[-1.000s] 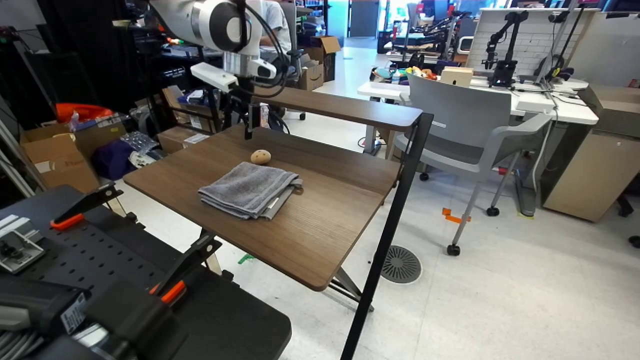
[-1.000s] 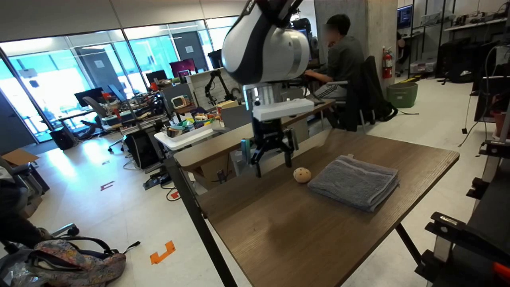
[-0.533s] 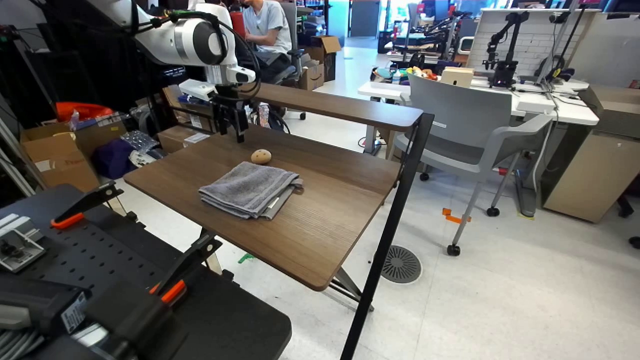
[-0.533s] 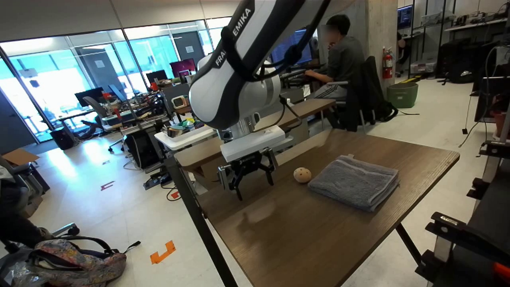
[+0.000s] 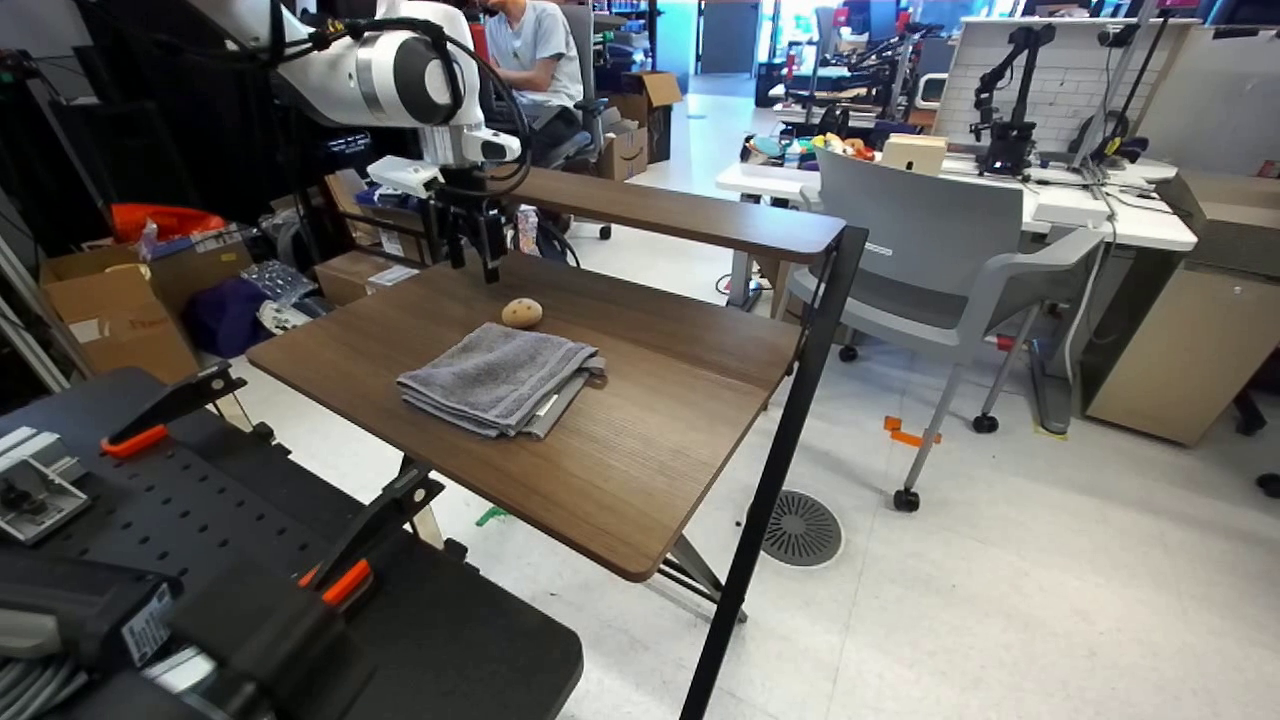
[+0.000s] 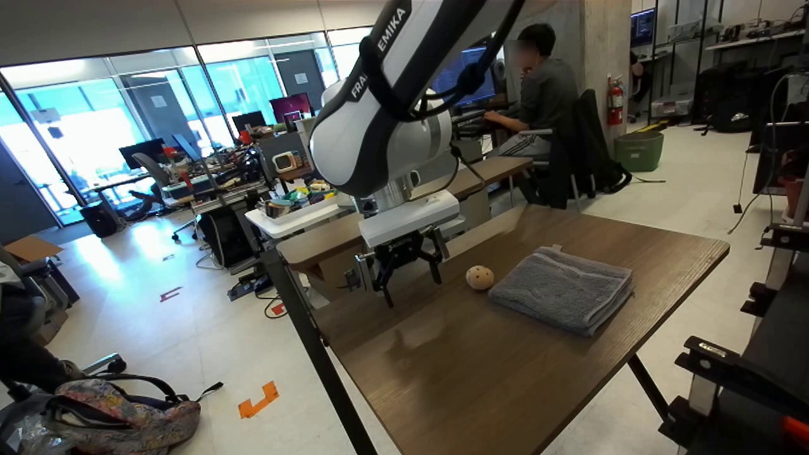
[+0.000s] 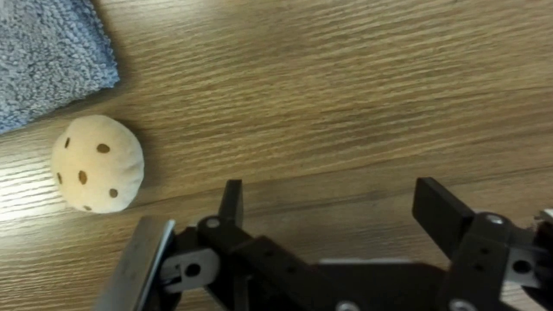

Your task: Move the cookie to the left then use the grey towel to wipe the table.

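Note:
The cookie point(image 5: 522, 313), a small round tan lump with dark spots, lies on the brown table point(image 5: 640, 470) in both exterior views point(image 6: 480, 278). The folded grey towel point(image 5: 495, 378) lies close beside it, also seen in an exterior view point(image 6: 562, 287). My gripper point(image 5: 476, 270) is open and empty above the table, off to one side of the cookie point(image 6: 414, 292). In the wrist view the open fingers point(image 7: 328, 185) have only bare wood between them. The cookie point(image 7: 98, 166) is left of the fingers there, and a towel corner point(image 7: 47, 56) is at upper left.
A raised wooden shelf point(image 5: 680, 212) runs along one table edge, near the gripper. A black post point(image 5: 780, 460) holds its end. A grey chair point(image 5: 930, 250) stands beyond. A dark bench with clamps point(image 5: 430, 620) is alongside. A person sits nearby point(image 6: 550, 101).
The gripper has turned, come lower and shifted away from the cookie's side, then risen slightly in the last half second. The cookie and towel have not moved.

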You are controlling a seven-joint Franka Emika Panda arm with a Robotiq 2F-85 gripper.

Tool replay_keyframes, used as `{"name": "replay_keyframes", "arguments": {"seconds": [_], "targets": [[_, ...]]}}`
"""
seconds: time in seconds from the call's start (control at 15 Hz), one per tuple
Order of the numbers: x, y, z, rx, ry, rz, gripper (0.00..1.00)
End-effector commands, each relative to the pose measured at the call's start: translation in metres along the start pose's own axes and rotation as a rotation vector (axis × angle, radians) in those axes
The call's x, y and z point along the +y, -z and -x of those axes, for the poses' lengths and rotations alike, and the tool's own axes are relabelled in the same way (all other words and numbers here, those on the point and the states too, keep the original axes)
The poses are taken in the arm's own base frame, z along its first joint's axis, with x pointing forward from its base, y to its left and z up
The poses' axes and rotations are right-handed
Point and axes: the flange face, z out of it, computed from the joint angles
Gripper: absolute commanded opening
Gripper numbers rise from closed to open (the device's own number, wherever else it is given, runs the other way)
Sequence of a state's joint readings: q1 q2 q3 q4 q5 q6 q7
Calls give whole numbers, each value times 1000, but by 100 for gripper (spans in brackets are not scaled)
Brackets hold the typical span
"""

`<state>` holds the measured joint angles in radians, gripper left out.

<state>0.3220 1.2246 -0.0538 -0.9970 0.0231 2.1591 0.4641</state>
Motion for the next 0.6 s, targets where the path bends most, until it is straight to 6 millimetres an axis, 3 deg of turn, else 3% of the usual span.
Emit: {"name": "replay_keyframes", "arguments": {"seconds": [0.0,0.07,0.2,0.53], "targets": [[20,25,4,-4,-19,5,100],[9,9,-2,3,-11,9,100],[15,17,-2,-2,-19,10,100],[37,4,-10,71,-90,64,100]]}}
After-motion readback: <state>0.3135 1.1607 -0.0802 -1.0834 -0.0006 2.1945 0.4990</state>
